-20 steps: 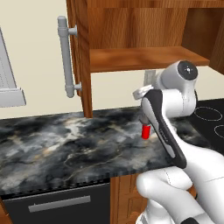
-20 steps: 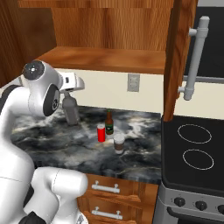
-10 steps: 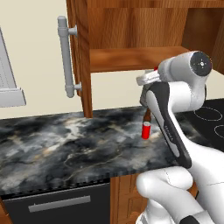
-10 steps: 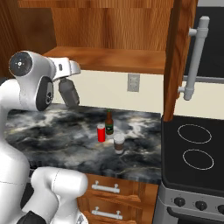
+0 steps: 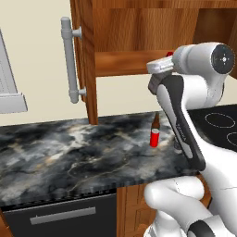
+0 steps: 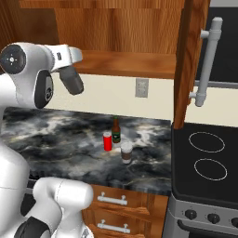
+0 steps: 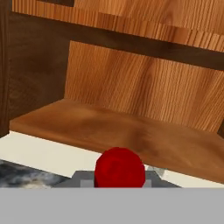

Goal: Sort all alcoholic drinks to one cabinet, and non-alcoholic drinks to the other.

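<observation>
cabinet (image 5: 120,37) is reddish-brown wood, visible grain, slight sheen; its bar handle (image 5: 69,60) looks like matt grey metal; counter (image 5: 69,152) is glossy dark marble; stove top (image 6: 207,162) smooth black glass

The arm (image 5: 185,120) is glossy white, built of thick rounded links that swell into bulbous housings at each joint. A dark charcoal strip runs lengthwise along the forearm link, edged cleanly against the white shell. The big round joint cap (image 5: 222,57) near the top is dark grey with a small pale ring and hub at its centre; the same disc (image 6: 12,59) shows from the right base camera. Lower links meet at black collar rings. The wrist ends in a short pale grey block, and below it hangs the dark grey bottle it holds, smooth and matte.
</observation>
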Available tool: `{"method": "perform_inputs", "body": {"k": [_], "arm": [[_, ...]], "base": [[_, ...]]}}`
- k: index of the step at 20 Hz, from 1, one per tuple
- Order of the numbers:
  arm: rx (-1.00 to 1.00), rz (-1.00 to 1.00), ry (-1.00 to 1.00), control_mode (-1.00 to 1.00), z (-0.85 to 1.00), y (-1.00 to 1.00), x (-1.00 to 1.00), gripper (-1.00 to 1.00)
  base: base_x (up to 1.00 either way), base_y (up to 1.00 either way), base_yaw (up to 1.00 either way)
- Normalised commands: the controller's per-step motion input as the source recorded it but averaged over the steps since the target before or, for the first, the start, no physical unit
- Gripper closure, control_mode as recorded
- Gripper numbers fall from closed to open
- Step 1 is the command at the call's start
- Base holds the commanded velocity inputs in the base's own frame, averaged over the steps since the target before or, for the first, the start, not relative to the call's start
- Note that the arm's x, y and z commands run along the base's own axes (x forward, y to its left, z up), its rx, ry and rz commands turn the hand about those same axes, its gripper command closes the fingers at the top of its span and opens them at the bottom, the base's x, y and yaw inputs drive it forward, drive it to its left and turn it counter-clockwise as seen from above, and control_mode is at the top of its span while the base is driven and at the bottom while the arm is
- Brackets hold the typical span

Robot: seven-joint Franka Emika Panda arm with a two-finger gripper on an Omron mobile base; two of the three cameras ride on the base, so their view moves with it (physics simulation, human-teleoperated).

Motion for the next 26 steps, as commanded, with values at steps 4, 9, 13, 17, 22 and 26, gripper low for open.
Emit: {"method": "perform_inputs", "body": {"k": [4,9,13,17,22,26], "arm": [[0.01,0.00,-0.14,-1.00,0.49,0.00,0.00,1.00],[0.01,0.00,-0.15,-1.00,0.38,0.00,0.00,1.00],[0.02,0.00,-0.11,-1.00,0.22,0.00,0.00,1.00],[0.03,0.00,-0.05,-1.00,0.15,0.00,0.02,1.00],[0.04,0.00,0.00,-1.00,0.07,0.00,0.07,1.00],[0.04,0.00,0.00,-1.00,0.06,0.00,0.13,1.00]], "base": [[0.00,0.00,0.00],[0.00,0.00,0.00],[0.00,0.00,0.00],[0.00,0.00,0.00],[0.00,0.00,0.00],[0.00,0.00,0.00]]}}
